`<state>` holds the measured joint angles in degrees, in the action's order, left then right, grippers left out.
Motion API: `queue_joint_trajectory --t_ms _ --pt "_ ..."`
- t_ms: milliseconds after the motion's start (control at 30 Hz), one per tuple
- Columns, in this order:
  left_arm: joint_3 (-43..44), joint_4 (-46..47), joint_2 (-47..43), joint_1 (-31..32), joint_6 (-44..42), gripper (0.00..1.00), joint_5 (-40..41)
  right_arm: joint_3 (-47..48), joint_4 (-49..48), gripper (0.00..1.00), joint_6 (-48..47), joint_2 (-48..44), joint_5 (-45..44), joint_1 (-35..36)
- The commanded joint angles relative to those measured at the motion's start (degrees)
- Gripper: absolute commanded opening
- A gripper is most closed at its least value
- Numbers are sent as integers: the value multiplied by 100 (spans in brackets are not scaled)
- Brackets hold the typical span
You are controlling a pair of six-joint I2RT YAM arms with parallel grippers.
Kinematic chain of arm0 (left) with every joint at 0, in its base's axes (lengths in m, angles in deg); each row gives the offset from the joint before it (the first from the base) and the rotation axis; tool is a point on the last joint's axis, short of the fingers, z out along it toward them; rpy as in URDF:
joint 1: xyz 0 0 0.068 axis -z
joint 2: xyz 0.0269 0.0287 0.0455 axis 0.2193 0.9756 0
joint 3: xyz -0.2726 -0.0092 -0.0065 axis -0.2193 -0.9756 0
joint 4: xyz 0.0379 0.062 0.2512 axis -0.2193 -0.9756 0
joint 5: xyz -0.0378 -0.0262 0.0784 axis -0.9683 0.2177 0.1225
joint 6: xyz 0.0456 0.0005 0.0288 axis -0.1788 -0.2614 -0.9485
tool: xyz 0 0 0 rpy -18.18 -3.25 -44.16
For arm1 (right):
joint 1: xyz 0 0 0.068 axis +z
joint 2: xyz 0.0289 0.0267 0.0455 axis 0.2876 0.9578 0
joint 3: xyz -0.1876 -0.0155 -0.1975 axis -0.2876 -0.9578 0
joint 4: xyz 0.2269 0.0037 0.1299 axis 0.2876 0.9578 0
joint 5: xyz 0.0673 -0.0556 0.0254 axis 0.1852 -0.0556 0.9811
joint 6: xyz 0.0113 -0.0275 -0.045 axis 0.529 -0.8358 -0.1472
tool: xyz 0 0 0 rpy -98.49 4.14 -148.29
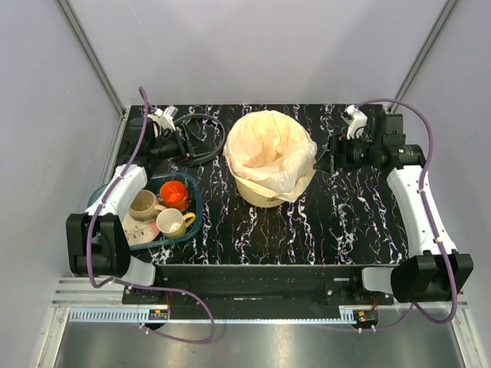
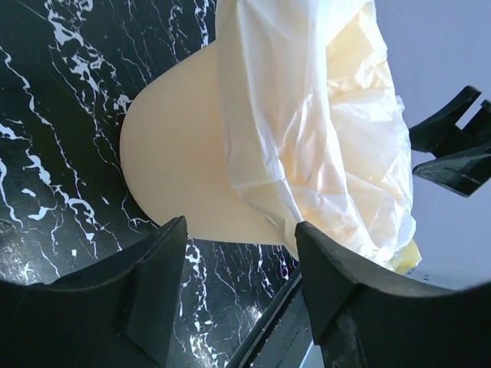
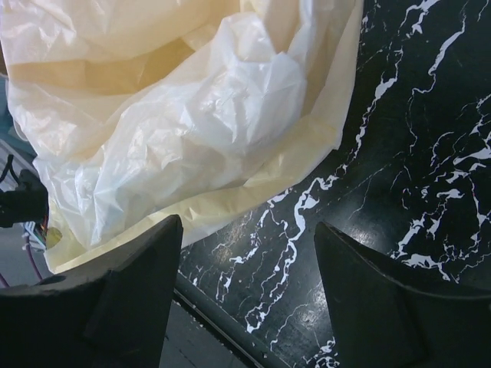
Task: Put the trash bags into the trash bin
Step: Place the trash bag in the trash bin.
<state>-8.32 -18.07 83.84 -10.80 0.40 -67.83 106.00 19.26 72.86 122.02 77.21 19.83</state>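
Bag sits opened out inside the bin, which stands upright near the middle of the table. The film lines the bin's mouth, and its hem is folded out over the rim and hangs crinkled down the outside, longest on the side toward the right arm, where a loose flap reaches nearly to the table. The rim itself is hidden under the film; only the lower cream wall of the bin shows. The left gripper is level with the bin's left side, close to it but apart. Its jaws stand fairly wide with nothing between them, framing the bare bin wall and the draped hem. The right gripper is near the bin's right side, its jaws wide and empty, with the bag's hanging edge and the dark marbled tabletop in the gap; the film does not touch either finger. Each gripper faces the bin from its own side, roughly opposite the other. At the table's left edge, beside the left arm, a teal tray holds an orange cup, a beige cup and a cream mug with a yellow handle.
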Motion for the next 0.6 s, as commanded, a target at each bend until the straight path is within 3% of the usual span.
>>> queue_joint_trajectory --t_ms 0,233,567 --pt "236 585 185 191 414 62 106 330 -45 79 170 276 355 -232" --pt "201 1103 510 358 721 66 308 744 -634 78 1076 1261 1197 -628" --pt "192 1604 862 472 1064 66 194 173 -1057 74 1279 1710 1418 -681"
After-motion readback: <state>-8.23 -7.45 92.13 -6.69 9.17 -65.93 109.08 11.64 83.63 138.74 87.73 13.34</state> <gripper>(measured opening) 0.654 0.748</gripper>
